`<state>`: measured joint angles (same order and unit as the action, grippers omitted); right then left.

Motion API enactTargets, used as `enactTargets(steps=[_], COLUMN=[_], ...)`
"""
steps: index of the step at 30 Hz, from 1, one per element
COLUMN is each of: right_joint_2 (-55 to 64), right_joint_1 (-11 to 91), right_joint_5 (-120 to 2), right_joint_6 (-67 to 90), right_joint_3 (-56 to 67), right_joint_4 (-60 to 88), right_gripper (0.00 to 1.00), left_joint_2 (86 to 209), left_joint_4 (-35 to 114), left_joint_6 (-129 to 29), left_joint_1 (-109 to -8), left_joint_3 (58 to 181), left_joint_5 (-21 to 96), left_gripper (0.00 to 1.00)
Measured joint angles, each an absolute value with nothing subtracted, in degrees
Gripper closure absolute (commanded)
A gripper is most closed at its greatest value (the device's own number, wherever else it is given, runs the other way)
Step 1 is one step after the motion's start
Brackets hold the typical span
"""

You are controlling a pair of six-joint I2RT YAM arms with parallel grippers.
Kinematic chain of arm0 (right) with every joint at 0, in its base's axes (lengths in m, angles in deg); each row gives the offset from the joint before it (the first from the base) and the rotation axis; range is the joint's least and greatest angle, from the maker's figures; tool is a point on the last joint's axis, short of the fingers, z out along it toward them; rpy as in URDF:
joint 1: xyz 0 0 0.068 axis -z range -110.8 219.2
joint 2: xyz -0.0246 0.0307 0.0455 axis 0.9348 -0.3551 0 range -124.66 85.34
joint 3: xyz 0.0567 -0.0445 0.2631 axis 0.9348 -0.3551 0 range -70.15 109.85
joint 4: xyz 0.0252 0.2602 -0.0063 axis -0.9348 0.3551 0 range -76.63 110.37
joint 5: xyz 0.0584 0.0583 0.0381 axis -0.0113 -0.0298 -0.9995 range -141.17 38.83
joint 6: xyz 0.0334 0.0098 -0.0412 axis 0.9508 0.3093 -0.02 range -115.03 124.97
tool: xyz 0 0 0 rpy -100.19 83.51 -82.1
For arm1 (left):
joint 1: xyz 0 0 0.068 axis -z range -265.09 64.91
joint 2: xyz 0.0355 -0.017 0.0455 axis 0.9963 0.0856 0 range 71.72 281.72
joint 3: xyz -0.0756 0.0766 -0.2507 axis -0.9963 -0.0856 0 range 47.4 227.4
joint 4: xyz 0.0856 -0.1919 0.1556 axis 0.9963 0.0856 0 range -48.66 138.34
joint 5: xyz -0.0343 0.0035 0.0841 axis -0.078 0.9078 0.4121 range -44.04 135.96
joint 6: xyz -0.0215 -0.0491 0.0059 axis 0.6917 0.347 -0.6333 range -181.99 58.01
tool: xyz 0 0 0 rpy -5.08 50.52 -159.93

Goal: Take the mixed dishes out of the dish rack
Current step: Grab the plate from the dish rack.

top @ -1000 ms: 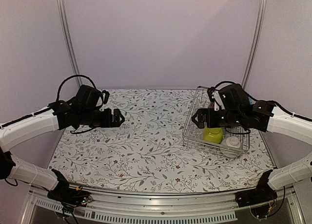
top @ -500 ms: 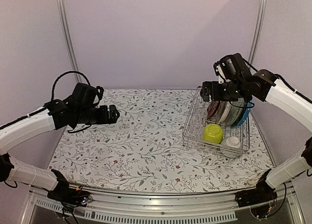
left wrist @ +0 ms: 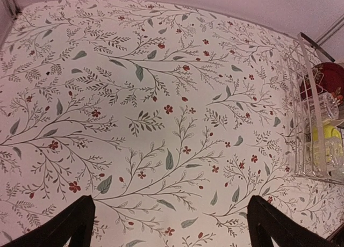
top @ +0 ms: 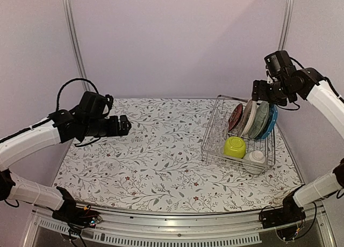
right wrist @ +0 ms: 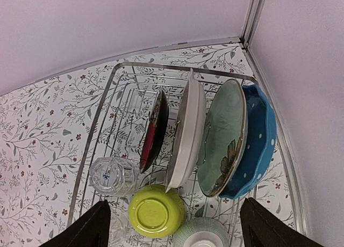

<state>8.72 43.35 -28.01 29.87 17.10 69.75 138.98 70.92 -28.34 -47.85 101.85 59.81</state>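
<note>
**Loaded rack, both arms clear.** A rectangular silver wire dish rack (top: 210,133) is seen at the right side of the floral-patterned tabletop (top: 150,150), with all its dishes inside. Four are stood on edge between the prongs, packed close in a row: a dark red floral plate (right wrist: 156,131), a whitish ringed plate (right wrist: 185,134), a pale blue-green plate (right wrist: 223,137) and a deep blue dotted dish (right wrist: 257,145). In front of them are lodged a lime-green bowl (right wrist: 156,210) and a small whitish ribbed bowl (right wrist: 200,233), both seemingly upturned. A clear faceted drinking glass (right wrist: 113,175) is set just beside the rack's left wall.

The right gripper (top: 257,91) is held high over the rack's far end, jaws spread wide, w/ nothing gripped and no dish touched. The left gripper (top: 126,126) is parked well apart over bare tabletop, likewise wide and empty.

Handling, as judged:
- **Plates:** prob. glazed ceramic, so stiff, fairly heavy, slick and chip-prone. Each is best taken by its exposed top rim, fingers astride the thin edge. It is then drawn straight up so prongs and neighbours are not knocked. The red floral plate, at the open end of the row, looks easiest to reach.
- **Glass:** prob. light but slippery, and the most fragile item. A gentle pinch over its wall is called for.
- **Bowls:** only a foot ring or curved side is offered, so slip risk is higher.
</note>
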Motion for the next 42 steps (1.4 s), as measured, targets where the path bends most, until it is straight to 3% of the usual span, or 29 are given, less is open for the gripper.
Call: enactTargets(steps=[13, 26, 42], right_joint_2=[-11.19, -15.30, 0.81], right_joint_1=[43.29, 44.82, 63.66], right_joint_5=[-36.36, -34.11, -33.10], right_joint_6=[32.76, 35.53, 31.84], right_joint_3=[29.95, 30.67, 20.66], right_joint_4=[69.90, 69.95, 72.66], right_gripper=[0.48, 0.54, 0.55], left_joint_2=[140.12, 140.34, 141.93], left_joint_4=[71.06, 72.30, 72.04], left_joint_6=[-26.35, -25.70, -25.76], left_joint_1=[-47.85, -47.85, -48.03], left_joint_3=[102.75, 102.75, 102.75], left_joint_5=[61.43, 63.48, 63.15], left_gripper=[0.01, 0.00, 0.00])
